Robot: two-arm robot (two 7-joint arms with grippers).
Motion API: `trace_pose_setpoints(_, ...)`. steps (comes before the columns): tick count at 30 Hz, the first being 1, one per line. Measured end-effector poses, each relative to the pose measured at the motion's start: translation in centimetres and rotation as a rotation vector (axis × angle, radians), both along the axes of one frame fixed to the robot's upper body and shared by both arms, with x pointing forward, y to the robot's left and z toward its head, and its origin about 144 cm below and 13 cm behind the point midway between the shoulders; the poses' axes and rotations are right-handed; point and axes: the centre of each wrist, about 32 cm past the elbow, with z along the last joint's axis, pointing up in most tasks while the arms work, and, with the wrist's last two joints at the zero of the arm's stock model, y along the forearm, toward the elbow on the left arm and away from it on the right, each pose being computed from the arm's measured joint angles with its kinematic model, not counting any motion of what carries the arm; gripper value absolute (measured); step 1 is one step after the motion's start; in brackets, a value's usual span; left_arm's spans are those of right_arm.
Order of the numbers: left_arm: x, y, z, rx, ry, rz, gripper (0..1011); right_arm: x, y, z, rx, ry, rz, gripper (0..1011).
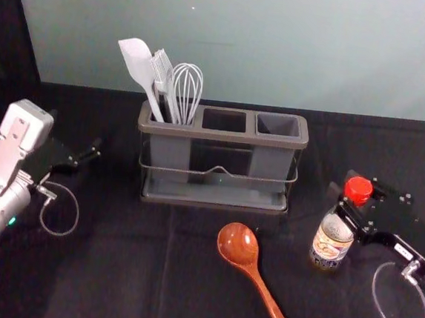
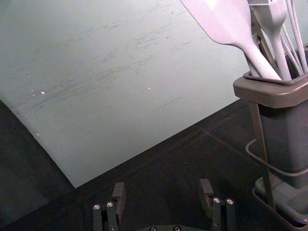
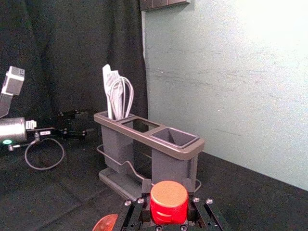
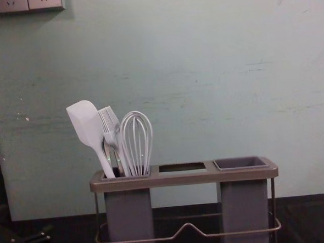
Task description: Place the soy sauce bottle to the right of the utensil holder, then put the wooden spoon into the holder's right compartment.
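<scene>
Right hand (image 1: pixel 351 205), right side of head view: clenched on the neck of the red-capped, labelled soy sauce bottle (image 1: pixel 330 247); base contact with surface (image 1: pixel 120 277) unclear. Bottle lies right of and nearer than the grey plastic, brown-rimmed utensil holder (image 1: pixel 222 136), upper centre. Left hand (image 1: pixel 86 160), left of frame, released, fingers (image 2: pixel 119 195) apart. Reddish-brown wooden spoon (image 1: pixel 238 245), lower centre, handle end cut off. White utensils (image 1: pixel 139 63) in holder's left compartment, lower parts hidden. Surface black, cloth-like; pale grey-green wall (image 1: pixel 282 46) behind.
</scene>
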Motion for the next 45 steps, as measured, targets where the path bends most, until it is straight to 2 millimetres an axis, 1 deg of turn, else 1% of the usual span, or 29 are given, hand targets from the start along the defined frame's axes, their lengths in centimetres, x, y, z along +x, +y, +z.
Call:
trace_pose_setpoints(7, 0.0, 0.0, 0.0, 0.000, 0.000, 0.000, 1005, 0.5, -0.3, 0.6, -0.009, -0.016, -0.008, 383)
trace_pose_setpoints(14, 0.0, 0.0, 0.0, 0.000, 0.000, 0.000, 1005, 1.8, -0.6, 1.0, -0.014, -0.023, -0.023, 383)
trace_pose_setpoints(20, 0.0, 0.0, 0.0, 0.000, 0.000, 0.000, 1005, 3.8, -0.3, 1.0, -0.017, -0.014, -0.043, 383)
trace_pose_setpoints(30, 0.0, 0.0, 0.0, 0.000, 0.000, 0.000, 1005, 6.5, 0.5, 0.7, -0.008, 0.000, -0.083, 383)
trace_pose_setpoints(37, 0.0, 0.0, 0.0, 0.000, 0.000, 0.000, 1005, 8.1, 0.7, 0.4, 0.002, 0.014, -0.094, 383)
trace_pose_setpoints(45, 0.0, 0.0, 0.0, 0.000, 0.000, 0.000, 1005, 9.2, 1.2, 0.1, 0.015, 0.018, -0.093, 383)
